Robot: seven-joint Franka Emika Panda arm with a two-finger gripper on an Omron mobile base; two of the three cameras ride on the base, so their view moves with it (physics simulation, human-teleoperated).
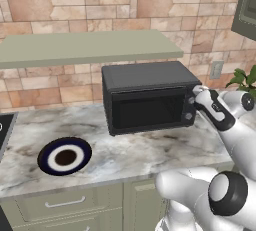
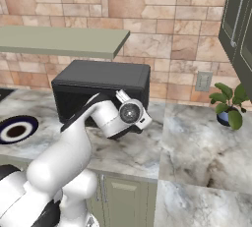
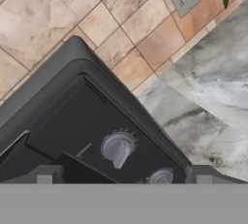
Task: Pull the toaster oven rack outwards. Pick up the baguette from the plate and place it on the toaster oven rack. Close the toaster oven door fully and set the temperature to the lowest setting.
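Observation:
The toaster oven (image 1: 150,75) (image 2: 103,76) stands at the back of the marble counter, its door (image 1: 147,110) upright and shut. The rack and the baguette are hidden. The plate (image 1: 80,147) (image 2: 17,129) lies bare at the counter's front left. My gripper (image 1: 193,98) (image 3: 124,177) is right at the oven's right-hand panel. In the hand view its dark fingertips (image 3: 46,174) stand wide apart, open, with nothing between them. An upper knob (image 3: 117,149) sits just ahead of them, and a lower knob (image 3: 161,176) lies close between them.
A potted plant (image 2: 227,104) and a wall outlet (image 2: 203,81) are to the oven's right. A grey-green shelf (image 1: 85,47) hangs over the oven. A cooktop edge (image 1: 4,125) shows at far left. Dark cabinets (image 2: 238,19) hang at upper right.

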